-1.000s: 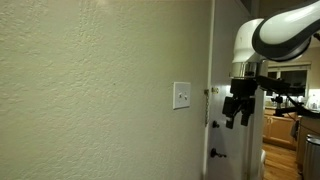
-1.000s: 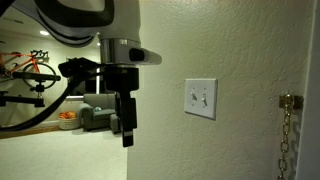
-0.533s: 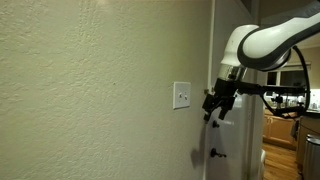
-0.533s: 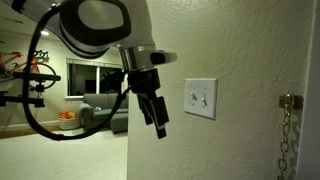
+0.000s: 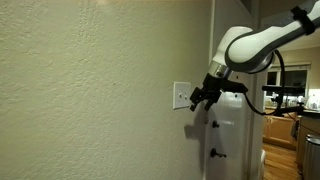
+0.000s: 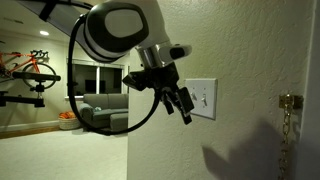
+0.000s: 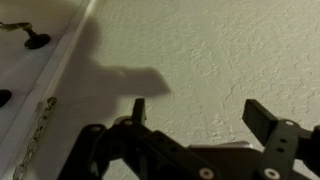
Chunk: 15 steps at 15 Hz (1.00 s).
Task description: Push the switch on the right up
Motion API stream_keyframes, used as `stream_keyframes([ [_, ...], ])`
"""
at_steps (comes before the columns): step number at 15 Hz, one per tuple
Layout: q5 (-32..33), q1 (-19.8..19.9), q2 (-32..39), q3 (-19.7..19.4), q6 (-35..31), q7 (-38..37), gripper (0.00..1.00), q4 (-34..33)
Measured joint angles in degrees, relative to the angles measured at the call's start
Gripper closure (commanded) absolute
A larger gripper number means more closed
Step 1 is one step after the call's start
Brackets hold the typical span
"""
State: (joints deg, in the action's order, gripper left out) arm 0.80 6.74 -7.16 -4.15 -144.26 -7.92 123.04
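The small white wall plate shows in both exterior views (image 5: 180, 95) (image 6: 205, 98). The switch, its right-hand toggle (image 6: 208, 98), is a tiny pale nub; the left toggle is partly behind my fingers. My gripper (image 5: 199, 100) (image 6: 183, 107) is tilted toward the wall, its fingertips just in front of the plate, close to it. I cannot tell if it touches. In the wrist view the two dark fingers (image 7: 200, 115) stand apart, open and empty, over bare textured wall; only the plate's edge shows there, at the bottom between them.
A white door stands beside the plate, with dark knobs (image 5: 214, 153) (image 7: 36, 40) and a brass chain latch (image 6: 289, 103) (image 7: 40, 130). The arm casts a shadow on the wall (image 7: 120, 75). A room with a sofa (image 6: 100, 110) lies behind the arm.
The arm has swung from hanging down beside the door to tilted toward the wall, bringing the gripper up close to the wall plate. The fingers stay open.
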Motion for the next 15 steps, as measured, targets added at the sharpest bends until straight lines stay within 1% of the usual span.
stream_keyframes([
  [1, 0.0, 0.0, 0.7, -0.1, -0.7, 0.3, 0.04, -0.8],
  [2, 0.0, 0.0, 1.4, -0.2, -1.3, 0.6, 0.03, -1.7],
  [3, 0.0, 0.0, 2.1, -0.4, -1.9, 0.9, 0.05, -2.5],
  [4, 0.0, 0.0, 2.7, -0.5, -2.3, 1.1, 0.28, -3.3],
  [5, 0.0, 0.0, 3.4, -0.7, -2.7, 1.3, 0.29, -4.2],
  [10, 0.0, 0.0, 6.4, -1.7, -3.9, 2.8, 0.63, -8.4],
  [11, 0.0, 0.0, 6.8, -1.8, -3.9, 2.9, 0.63, -9.2],
  [13, 0.0, 0.0, 7.8, -1.9, -4.0, 3.2, 0.66, -10.8],
  [14, -0.1, 0.0, 8.1, -2.0, -4.0, 3.2, 0.75, -11.5],
  [15, -0.1, 0.0, 8.5, -2.0, -3.9, 3.3, 0.75, -12.1],
])
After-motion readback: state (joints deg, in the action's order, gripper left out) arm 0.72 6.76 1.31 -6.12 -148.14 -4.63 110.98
